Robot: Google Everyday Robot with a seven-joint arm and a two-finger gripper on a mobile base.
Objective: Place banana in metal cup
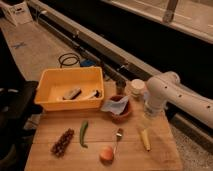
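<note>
The banana (145,139), small and pale yellow, lies on the wooden table (100,160) at the front right, next to the fork (119,137). The metal cup (120,87), small and dark, stands at the table's back edge, just left of a cream-white cup (136,88). My white arm (162,90) reaches in from the right and bends down. The gripper (148,117) hangs at its lower end, well above the banana's far end and to the right of the brown bowl. It is apart from the metal cup, which is behind it and to its left.
A yellow bin (52,102) holding small items sits at the back left. A brown bowl (120,117) with a blue cloth (116,105) stands mid-table. A green pepper (83,134), dark grapes (62,142) and an orange fruit (106,154) lie along the front.
</note>
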